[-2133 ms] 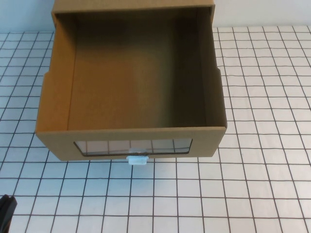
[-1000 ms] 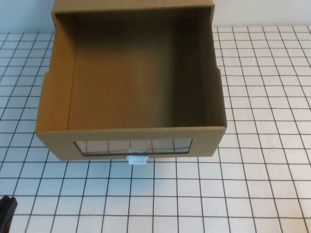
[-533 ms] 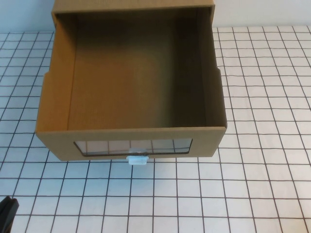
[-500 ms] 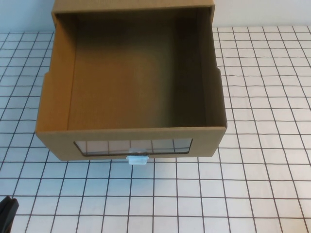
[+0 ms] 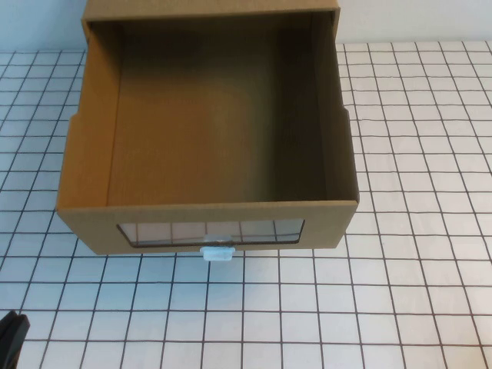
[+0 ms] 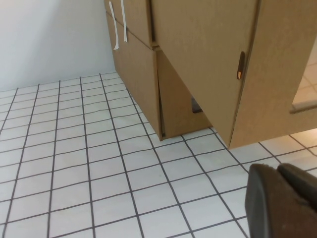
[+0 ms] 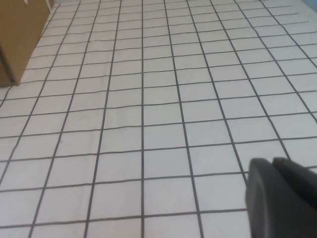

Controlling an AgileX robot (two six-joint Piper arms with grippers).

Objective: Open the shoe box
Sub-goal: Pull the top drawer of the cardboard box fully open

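The brown cardboard shoe box (image 5: 207, 131) stands at the middle back of the gridded table, its drawer pulled out toward me and empty inside. The drawer front has a clear window and a small white pull tab (image 5: 217, 252). In the left wrist view the box (image 6: 198, 64) rises a short way ahead of my left gripper (image 6: 276, 169), which is shut and empty. That gripper's tip (image 5: 9, 332) shows at the table's near left corner in the high view. My right gripper (image 7: 271, 162) is shut, holds nothing, and hovers over bare tiles, with a box corner (image 7: 20, 39) far off.
A white tablecloth with a black grid (image 5: 415, 231) covers the table. A pale wall stands behind the box (image 6: 49, 39). White strips (image 6: 119, 29) mark the box's side in the left wrist view.
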